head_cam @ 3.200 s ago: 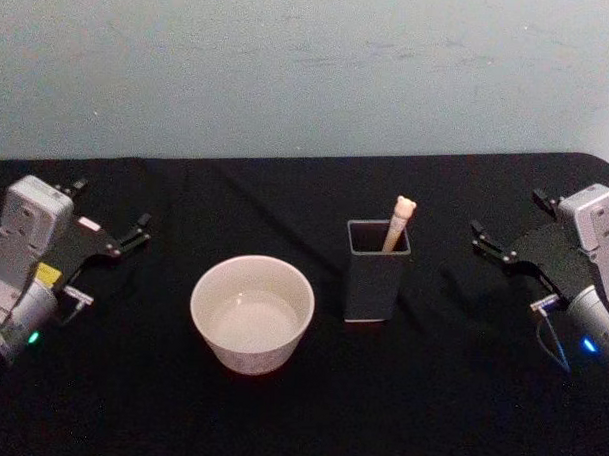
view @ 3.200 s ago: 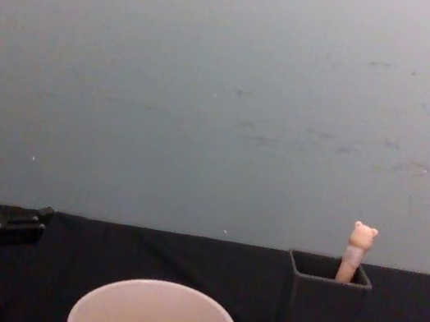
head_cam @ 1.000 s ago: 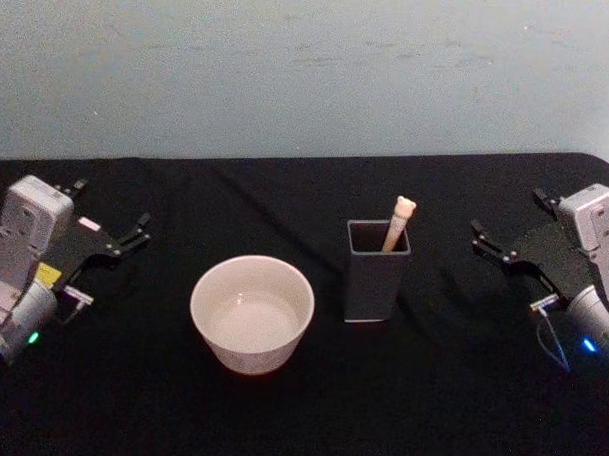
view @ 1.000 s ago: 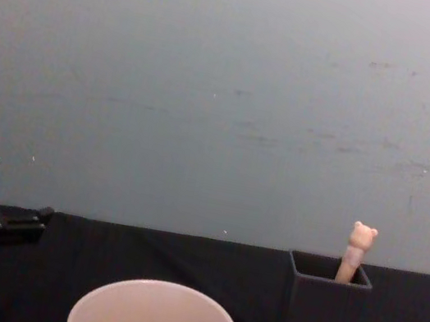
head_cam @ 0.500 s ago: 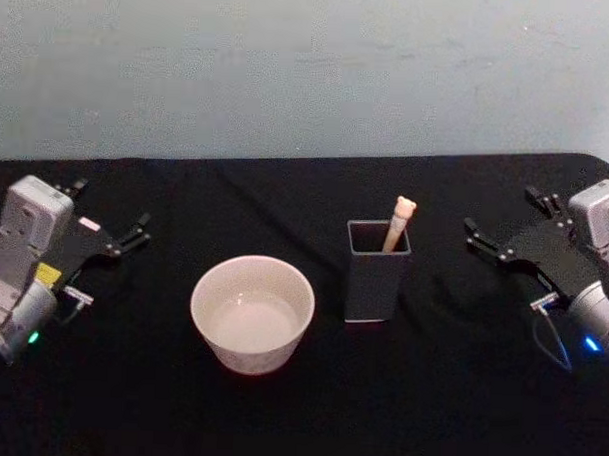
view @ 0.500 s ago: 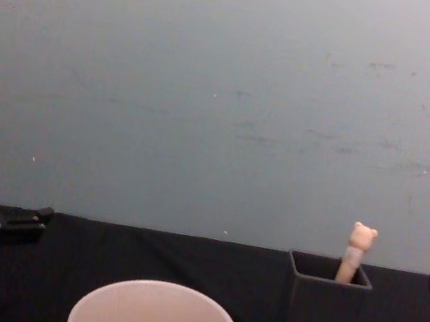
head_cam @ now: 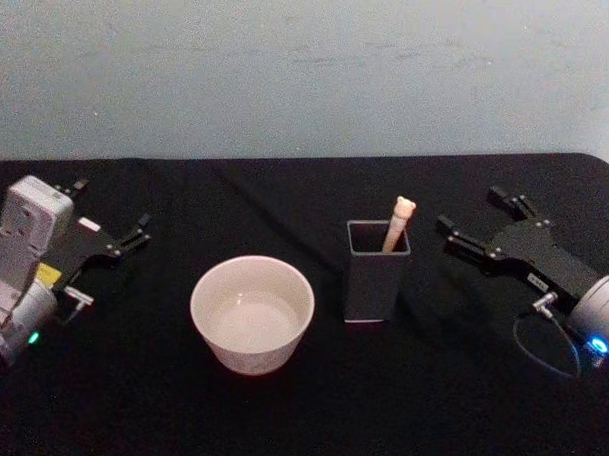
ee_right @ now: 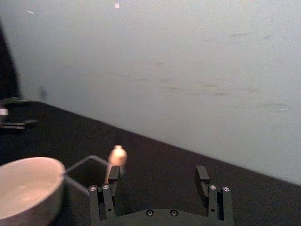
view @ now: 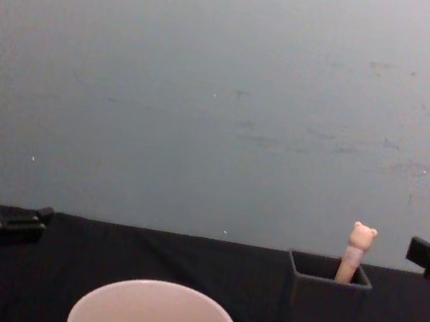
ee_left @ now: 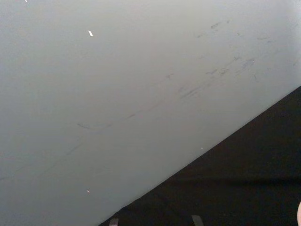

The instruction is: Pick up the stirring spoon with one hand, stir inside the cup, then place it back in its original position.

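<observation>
The stirring spoon [head_cam: 399, 221] stands in a dark grey square holder [head_cam: 375, 274], only its peach handle and bear head [view: 361, 239] showing above the rim. The cream cup [head_cam: 252, 311] sits left of the holder with a little liquid in it. My right gripper [head_cam: 472, 219] is open, to the right of the holder and a short way from the spoon; in the right wrist view the spoon's head [ee_right: 117, 156] lies just past one fingertip [ee_right: 113, 175]. My left gripper [head_cam: 110, 217] rests open at the far left, well clear of the cup.
A black cloth covers the table [head_cam: 298, 418], with a plain pale wall [head_cam: 310, 68] behind it. There is open cloth in front of the cup and the holder, and between the holder and my right arm.
My right gripper has swung left toward the holder and the spoon, closing part of the gap. The left arm, cup, holder and spoon have not moved.
</observation>
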Motion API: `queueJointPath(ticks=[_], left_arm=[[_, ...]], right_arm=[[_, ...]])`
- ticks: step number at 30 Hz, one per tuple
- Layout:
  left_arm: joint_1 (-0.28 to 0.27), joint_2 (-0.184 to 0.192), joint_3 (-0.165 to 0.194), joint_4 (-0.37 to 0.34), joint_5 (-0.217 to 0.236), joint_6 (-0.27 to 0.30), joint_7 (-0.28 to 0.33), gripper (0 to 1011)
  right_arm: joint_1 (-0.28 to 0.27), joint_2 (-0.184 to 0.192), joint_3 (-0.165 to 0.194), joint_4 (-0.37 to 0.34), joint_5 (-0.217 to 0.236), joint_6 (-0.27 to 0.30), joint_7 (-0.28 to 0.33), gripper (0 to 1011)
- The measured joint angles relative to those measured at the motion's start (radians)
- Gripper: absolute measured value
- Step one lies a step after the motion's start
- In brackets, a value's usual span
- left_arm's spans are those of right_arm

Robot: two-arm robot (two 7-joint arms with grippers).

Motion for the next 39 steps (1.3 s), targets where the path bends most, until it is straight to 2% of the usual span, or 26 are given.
queueJointPath(ticks=[2, 5, 11, 27, 39], left_arm=[[0.0, 0.0, 0.0, 0.0, 0.0, 0.0, 0.0, 1002], [0.0, 0.0, 0.0, 0.0, 0.0, 0.0, 0.0, 1001], [0.0, 0.0, 0.0, 0.0, 0.0, 0.0, 0.0, 1001], [0.0, 0.0, 0.0, 0.0, 0.0, 0.0, 0.0, 1001], [0.0, 0.0, 0.0, 0.0, 0.0, 0.0, 0.0, 1001]], right_arm=[[0.007, 0.001, 0.0, 0.005, 0.029, 0.021, 0.056, 1002], [0.018, -0.001, -0.004, 0.015, 0.051, 0.041, 0.107, 1002], [0.055, -0.026, -0.016, 0.055, 0.065, 0.064, 0.179, 1002], [0.178, -0.106, -0.065, 0.197, 0.035, 0.074, 0.261, 1002], [0.214, -0.131, -0.081, 0.249, 0.028, 0.072, 0.288, 1002]])
